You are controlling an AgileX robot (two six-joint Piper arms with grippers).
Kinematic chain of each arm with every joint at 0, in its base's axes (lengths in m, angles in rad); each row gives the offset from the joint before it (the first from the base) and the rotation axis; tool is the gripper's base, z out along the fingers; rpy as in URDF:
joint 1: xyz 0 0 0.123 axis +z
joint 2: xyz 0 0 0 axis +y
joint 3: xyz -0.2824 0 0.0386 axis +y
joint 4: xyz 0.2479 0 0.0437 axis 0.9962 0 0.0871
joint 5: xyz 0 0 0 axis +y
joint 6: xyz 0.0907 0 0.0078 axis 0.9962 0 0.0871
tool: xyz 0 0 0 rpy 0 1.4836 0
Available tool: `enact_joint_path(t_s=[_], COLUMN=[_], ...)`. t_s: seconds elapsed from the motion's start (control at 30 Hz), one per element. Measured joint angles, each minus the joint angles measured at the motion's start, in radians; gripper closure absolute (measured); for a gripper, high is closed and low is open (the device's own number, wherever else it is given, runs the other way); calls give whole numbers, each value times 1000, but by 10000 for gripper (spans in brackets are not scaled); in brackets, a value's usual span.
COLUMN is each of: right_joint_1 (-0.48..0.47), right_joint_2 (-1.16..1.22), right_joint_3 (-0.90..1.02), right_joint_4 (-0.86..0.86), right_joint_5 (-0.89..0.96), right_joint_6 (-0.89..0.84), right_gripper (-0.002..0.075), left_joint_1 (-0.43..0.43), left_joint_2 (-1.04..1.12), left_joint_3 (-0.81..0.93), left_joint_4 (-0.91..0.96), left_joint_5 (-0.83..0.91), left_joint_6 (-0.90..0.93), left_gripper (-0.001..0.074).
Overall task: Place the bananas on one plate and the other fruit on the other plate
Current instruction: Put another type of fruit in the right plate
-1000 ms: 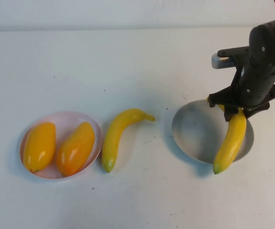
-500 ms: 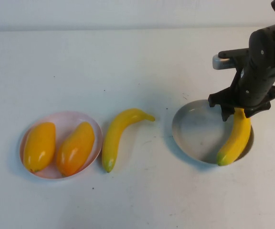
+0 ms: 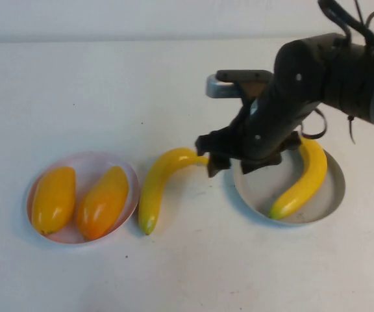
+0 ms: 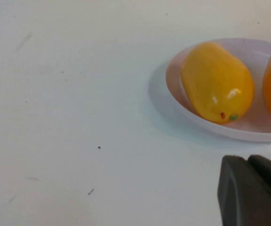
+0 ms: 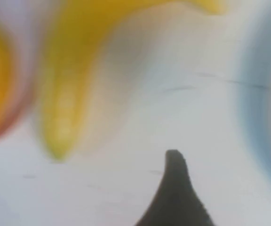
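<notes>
On the white table (image 3: 174,273), the grey-blue plate (image 3: 323,205) sits at about 3 o'clock from the table's centre, and one banana (image 3: 300,182) lies in it, curving from the plate's far right rim down to its near edge, with the green tip at roughly 7 o'clock on the plate. The right gripper (image 3: 232,162) hangs over the plate's left rim, its jaws spread apart and holding nothing. The banana in the plate lies at about 4 o'clock from that gripper, just beside it and free of it.

The second banana (image 3: 156,185) lies on the bare table between the two plates, its stem end reaching almost to the right gripper, so that it sits at about 8 o'clock from the gripper. In the right wrist view this banana (image 5: 74,80) appears blurred beyond a dark fingertip (image 5: 175,188).

At 9 o'clock on the table, the pale pink plate (image 3: 86,159) holds both mango-like fruits (image 3: 76,200) side by side, the right one redder. The left gripper (image 4: 253,190) is clenched shut with nothing in it, hovering near the pink plate's outer edge.
</notes>
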Motion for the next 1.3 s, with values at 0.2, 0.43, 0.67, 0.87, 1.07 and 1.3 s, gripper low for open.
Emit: enact_joint_path(t_s=[0.2, 0.43, 0.67, 0.87, 1.07, 1.3], right_joint_1=[87, 98, 98, 98, 98, 98], right_joint_2=[72, 232, 356, 407, 436, 437], right_joint_3=[-80, -226, -334, -398, -422, -422], right_joint_4=[116, 146, 164, 175, 155, 126], right_joint_5=[-71, -86, -88, -88, -84, -52], right_joint_6=[2, 75, 125, 127, 127, 108], right_gripper=[258, 252, 251, 251, 268, 406], left_joint_1=[0, 0, 0, 0, 0, 0], left_joint_2=[0, 0, 0, 0, 0, 0], left_joint_3=[0, 0, 0, 0, 0, 0], left_joint_4=[0, 0, 0, 0, 0, 0], left_joint_5=[0, 0, 0, 0, 0, 0], left_joint_6=[0, 0, 0, 0, 0, 0], left_gripper=[738, 738, 738, 738, 738, 738])
